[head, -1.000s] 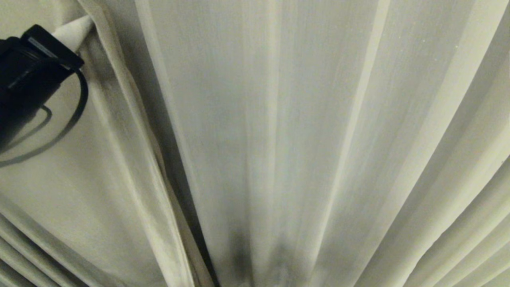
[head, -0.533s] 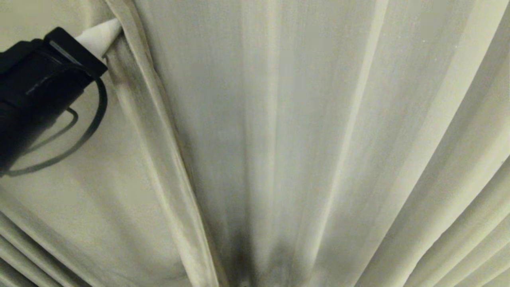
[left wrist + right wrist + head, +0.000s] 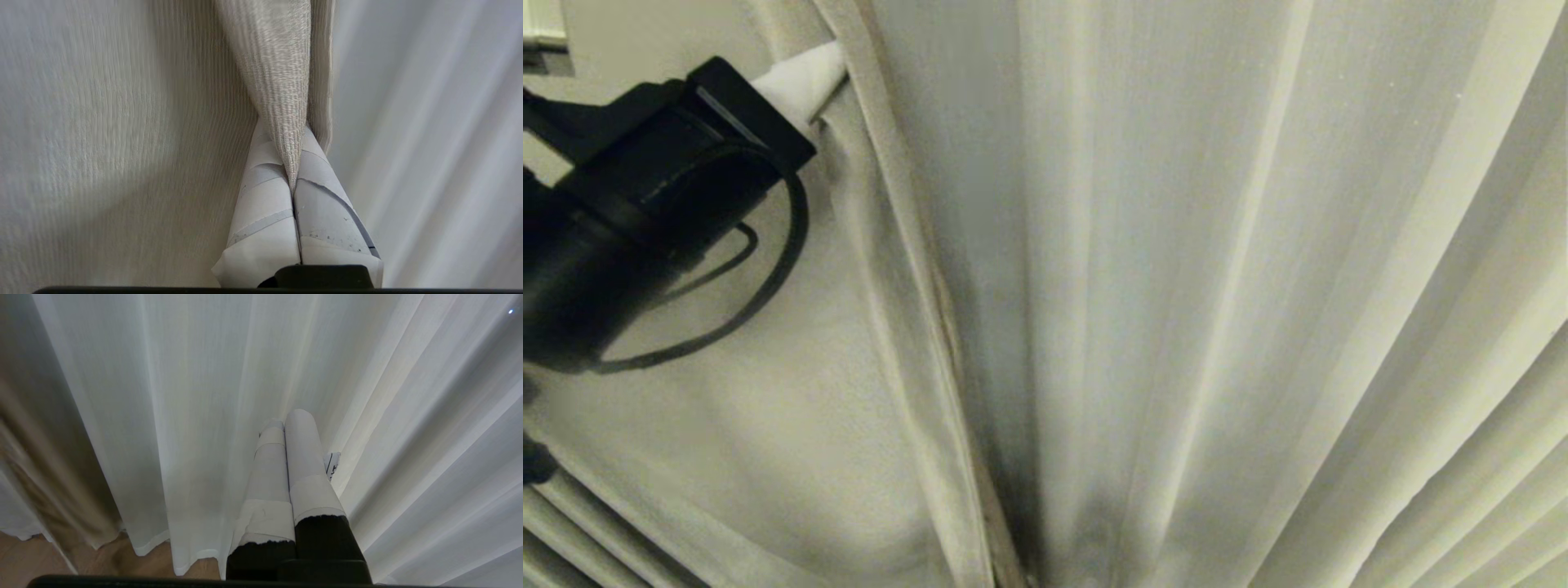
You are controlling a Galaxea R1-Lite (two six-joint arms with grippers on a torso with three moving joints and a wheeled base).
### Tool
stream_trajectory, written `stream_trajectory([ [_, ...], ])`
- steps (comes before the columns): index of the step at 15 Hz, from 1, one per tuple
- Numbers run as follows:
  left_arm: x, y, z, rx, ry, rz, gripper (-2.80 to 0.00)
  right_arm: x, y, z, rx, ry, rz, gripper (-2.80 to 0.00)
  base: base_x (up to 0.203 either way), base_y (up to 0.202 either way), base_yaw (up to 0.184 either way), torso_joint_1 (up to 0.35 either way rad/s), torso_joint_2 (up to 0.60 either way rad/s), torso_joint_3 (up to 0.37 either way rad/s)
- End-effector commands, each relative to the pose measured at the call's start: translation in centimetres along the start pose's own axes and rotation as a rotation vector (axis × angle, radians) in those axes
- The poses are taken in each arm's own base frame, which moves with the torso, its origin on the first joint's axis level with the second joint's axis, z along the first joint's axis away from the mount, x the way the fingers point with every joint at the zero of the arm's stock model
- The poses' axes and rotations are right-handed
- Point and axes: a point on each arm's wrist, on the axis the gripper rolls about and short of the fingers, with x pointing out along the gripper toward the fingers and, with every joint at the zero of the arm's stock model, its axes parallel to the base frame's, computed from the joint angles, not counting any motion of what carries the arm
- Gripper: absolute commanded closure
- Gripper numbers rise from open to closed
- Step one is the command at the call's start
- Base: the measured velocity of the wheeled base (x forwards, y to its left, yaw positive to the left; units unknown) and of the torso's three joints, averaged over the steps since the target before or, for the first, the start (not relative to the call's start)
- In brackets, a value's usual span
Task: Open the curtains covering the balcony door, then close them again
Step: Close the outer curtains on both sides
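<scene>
So the left gripper is clamped tight on the hemmed edge of the curtains, a thin fold of cream fabric pinched right between its fingers. In the head view it sits up by the top left corner of the frame, holding that edge where the two panels meet. The right gripper hangs closed with nothing in it, pointing level at the white sheer curtain, well above its hem. The balcony door isn't visible at all, it's fully behind the fabric.

What worries me: that pinch is on very little cloth. If the pull gets too quick, or the rail drags, I'd guess the fold slips out. The hanging pleats could also snag the arm's cable loop.
</scene>
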Motion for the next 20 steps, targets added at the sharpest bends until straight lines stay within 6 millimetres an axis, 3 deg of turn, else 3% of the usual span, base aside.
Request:
stream_trajectory([
  [1, 0.6, -1.2, -1.3, -0.033, 0.039, -0.055, 0.00, 0.0, 0.0, 0.0, -0.002, 0.001, 0.002, 0.00, 0.000, 0.000, 0.000, 0.000, 0.00, 0.000],
  [10, 1.6, -4.7, -4.1, -0.078, 0.116, -0.182, 0.00, 0.0, 0.0, 0.0, -0.002, 0.001, 0.002, 0.00, 0.000, 0.000, 0.000, 0.000, 0.00, 0.000],
  [17, 0.3, -4.1, -3.8, -0.030, 0.101, -0.154, 0.00, 0.0, 0.0, 0.0, -0.002, 0.001, 0.002, 0.00, 0.000, 0.000, 0.000, 0.000, 0.00, 0.000],
  [20, -1.2, -2.7, -2.4, 0.030, 0.071, -0.090, 0.00, 0.0, 0.0, 0.0, -0.002, 0.001, 0.002, 0.00, 0.000, 0.000, 0.000, 0.000, 0.00, 0.000],
])
